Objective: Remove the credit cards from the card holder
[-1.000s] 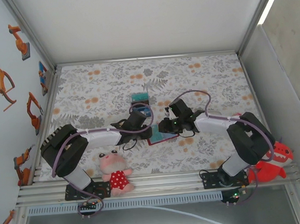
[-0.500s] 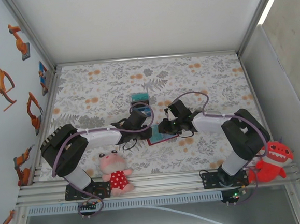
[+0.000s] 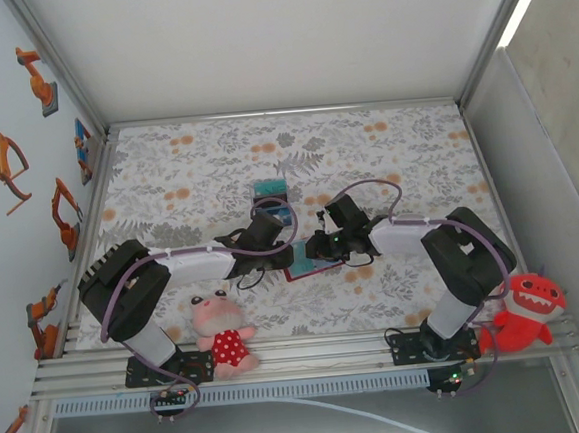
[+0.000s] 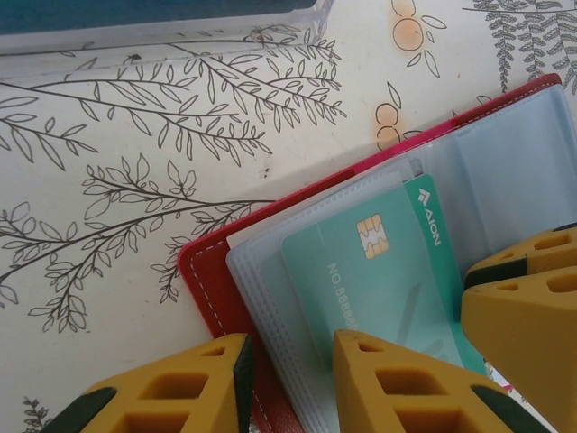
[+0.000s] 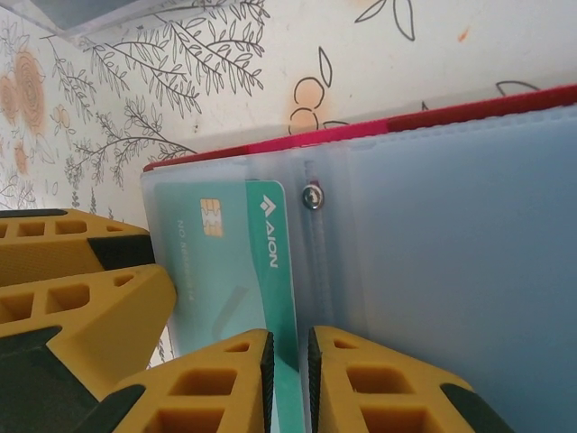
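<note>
The card holder [image 3: 296, 273] lies open on the flowered cloth, red cover [image 4: 212, 280] down and clear sleeves [image 5: 451, 253] up. A teal credit card [image 4: 379, 271] with a chip sits in a sleeve, its darker edge [image 5: 287, 271] sticking out toward the fold. My left gripper [image 4: 288, 354] stands open astride the holder's left edge, one finger [image 4: 406, 379] over the sleeve. My right gripper [image 5: 288, 347] has its jaws nearly together, with the card's bare edge in the narrow gap. I cannot tell whether the pads touch it. Both grippers [image 3: 277, 246] [image 3: 317, 249] meet over the holder.
A teal card [image 3: 270, 189] and a blue card [image 3: 280, 215] lie on the cloth just beyond the left gripper. A pink plush in a red dress [image 3: 222, 334] sits by the left base, a red plush [image 3: 526, 316] by the right base. Walls close in on both sides.
The right arm has drawn in toward the holder and its jaws have narrowed around the card's edge. The left arm has stayed put.
</note>
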Controlling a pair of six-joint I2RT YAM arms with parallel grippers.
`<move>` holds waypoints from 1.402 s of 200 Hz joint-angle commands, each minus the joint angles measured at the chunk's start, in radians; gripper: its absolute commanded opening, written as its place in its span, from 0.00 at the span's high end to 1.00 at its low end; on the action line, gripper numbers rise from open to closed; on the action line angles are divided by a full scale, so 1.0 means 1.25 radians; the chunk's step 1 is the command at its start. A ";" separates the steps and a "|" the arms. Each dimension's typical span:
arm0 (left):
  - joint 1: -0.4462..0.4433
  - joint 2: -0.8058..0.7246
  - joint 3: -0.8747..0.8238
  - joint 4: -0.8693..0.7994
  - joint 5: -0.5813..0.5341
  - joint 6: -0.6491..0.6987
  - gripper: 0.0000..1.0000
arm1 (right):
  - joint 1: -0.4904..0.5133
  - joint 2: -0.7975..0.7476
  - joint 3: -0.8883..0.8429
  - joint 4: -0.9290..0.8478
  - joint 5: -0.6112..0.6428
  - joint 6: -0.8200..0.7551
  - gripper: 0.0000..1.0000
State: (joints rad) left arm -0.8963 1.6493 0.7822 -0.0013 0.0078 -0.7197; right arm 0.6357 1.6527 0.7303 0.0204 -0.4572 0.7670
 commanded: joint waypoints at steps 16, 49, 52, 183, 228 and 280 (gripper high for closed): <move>-0.005 0.016 0.014 -0.036 0.006 0.018 0.71 | -0.008 0.015 -0.028 0.068 -0.041 0.032 0.81; -0.005 0.018 0.015 -0.036 0.013 0.023 0.73 | -0.019 0.023 -0.062 0.165 -0.087 0.072 0.83; -0.005 0.019 0.015 -0.035 0.014 0.023 0.73 | -0.020 0.023 -0.066 0.176 -0.091 0.076 0.83; -0.005 0.026 0.027 -0.035 0.027 0.027 0.74 | -0.030 0.015 -0.099 0.282 -0.137 0.102 0.87; -0.005 0.010 0.021 -0.052 0.001 0.025 0.74 | -0.039 0.009 -0.112 0.266 -0.116 0.097 0.95; -0.005 0.009 0.021 -0.059 -0.008 0.026 0.75 | -0.064 -0.010 -0.120 0.235 -0.105 0.077 1.00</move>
State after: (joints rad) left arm -0.8963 1.6585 0.8005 -0.0219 0.0109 -0.7021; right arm 0.5739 1.6657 0.5926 0.3344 -0.6018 0.8921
